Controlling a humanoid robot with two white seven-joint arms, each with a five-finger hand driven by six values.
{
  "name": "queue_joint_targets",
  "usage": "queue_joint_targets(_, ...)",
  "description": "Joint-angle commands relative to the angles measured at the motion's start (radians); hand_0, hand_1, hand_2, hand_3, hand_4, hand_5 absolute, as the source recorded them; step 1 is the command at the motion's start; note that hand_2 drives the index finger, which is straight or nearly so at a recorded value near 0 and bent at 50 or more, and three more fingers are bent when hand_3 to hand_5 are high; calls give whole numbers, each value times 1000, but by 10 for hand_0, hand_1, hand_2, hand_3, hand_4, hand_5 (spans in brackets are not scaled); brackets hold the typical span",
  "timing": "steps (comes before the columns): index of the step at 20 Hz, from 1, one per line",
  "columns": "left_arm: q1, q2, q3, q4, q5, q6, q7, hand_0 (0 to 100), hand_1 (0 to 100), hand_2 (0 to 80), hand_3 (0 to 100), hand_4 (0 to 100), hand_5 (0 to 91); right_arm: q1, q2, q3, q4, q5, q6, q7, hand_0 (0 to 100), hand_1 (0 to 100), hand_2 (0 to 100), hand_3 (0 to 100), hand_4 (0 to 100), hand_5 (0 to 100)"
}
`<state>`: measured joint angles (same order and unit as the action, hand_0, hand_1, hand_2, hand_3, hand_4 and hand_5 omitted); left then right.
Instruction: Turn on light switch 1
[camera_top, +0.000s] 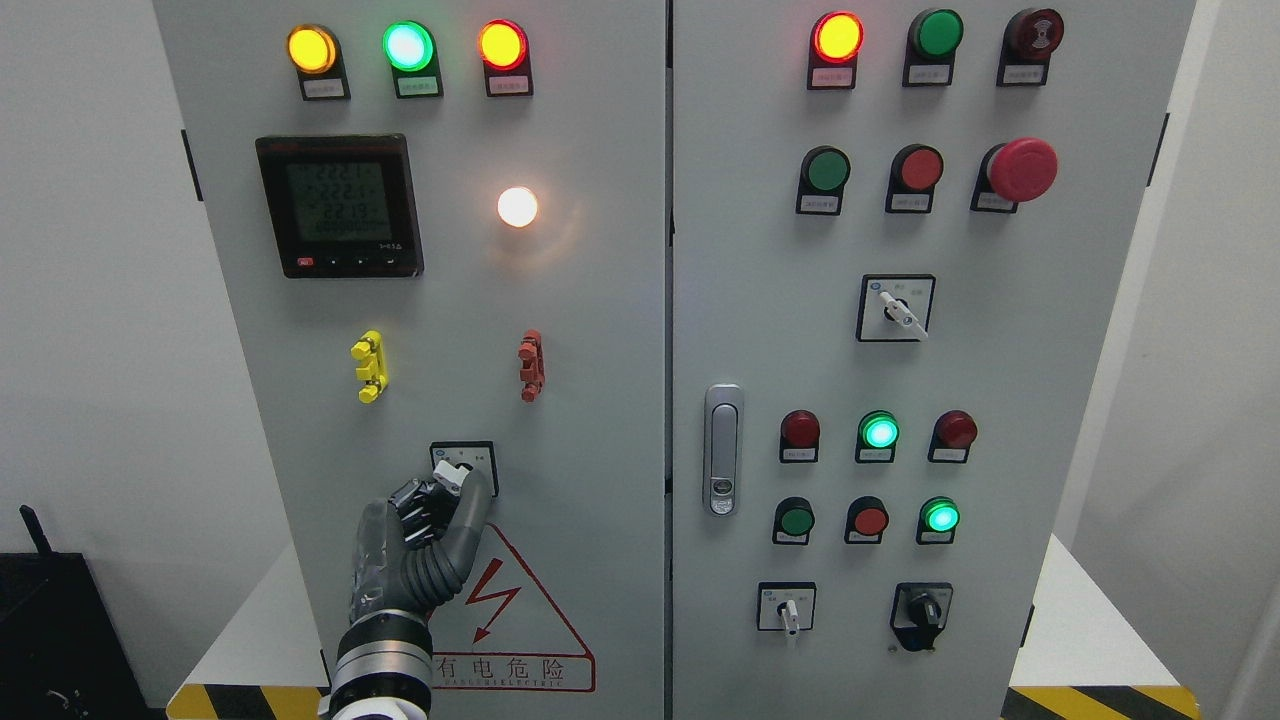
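Left hand (425, 530): it is reaching up from the bottom edge, left of the middle, and its curled fingers (470, 505) are closing around the knob of the rotary switch (463, 468); the thumb side is partly hidden, so how firmly it is gripping I cannot tell.

Rotary switch: it is sitting low on the left cabinet door (590, 400), at about 12 o'clock from the red warning triangle (510, 620) and at about 6 o'clock from the gap between the yellow terminal block (369, 366) and the red terminal block (531, 365).

White lamp (517, 206): it is glowing at about 1 o'clock from the switch, just right of the digital meter (340, 206); whether this lamp answers to switch 1 is a judgement only.

Step in hand: the hand appears to be pinching the knob in order to rotate it.

Doing it well: keeping the fingertips square on the knob's flats, turning from the wrist about the knob's own axis, not pulling outward, and stopping once the detent is felt.

Risk: fingers sliding off the small knob, or pushing the door instead of turning.

Right hand: it is not showing anywhere in the view.

Right cabinet door (1050, 400): its lamps and selectors are standing well apart from the work.
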<state>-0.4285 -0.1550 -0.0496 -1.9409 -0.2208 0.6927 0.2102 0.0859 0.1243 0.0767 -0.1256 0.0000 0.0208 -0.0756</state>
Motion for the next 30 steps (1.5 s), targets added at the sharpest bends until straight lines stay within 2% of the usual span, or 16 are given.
queue_joint_targets(1, -1, 0, 1, 0, 0, -4, 3, 510, 467, 594, 861, 903, 706, 0, 0, 0, 0, -25, -1, 0, 0, 0, 0, 0, 0, 0)
queue_joint_targets(8, -1, 0, 1, 0, 0, -4, 3, 383, 434, 593, 862, 906, 705, 0, 0, 0, 0, -25, 1, 0, 0, 0, 0, 0, 0, 0)
queue_joint_targets(18, 1, 0, 1, 0, 0, -4, 3, 249, 459, 594, 862, 906, 704, 0, 0, 0, 0, -25, 1, 0, 0, 0, 0, 0, 0, 0)
queue_joint_targets(20, 1, 0, 1, 0, 0, -4, 3, 193, 454, 594, 862, 906, 704, 0, 0, 0, 0, -25, 1, 0, 0, 0, 0, 0, 0, 0)
queue_joint_targets(30, 50, 6, 1, -30, 1, -7, -2, 148, 452, 595, 864, 904, 706, 0, 0, 0, 0, -25, 1, 0, 0, 0, 0, 0, 0, 0)
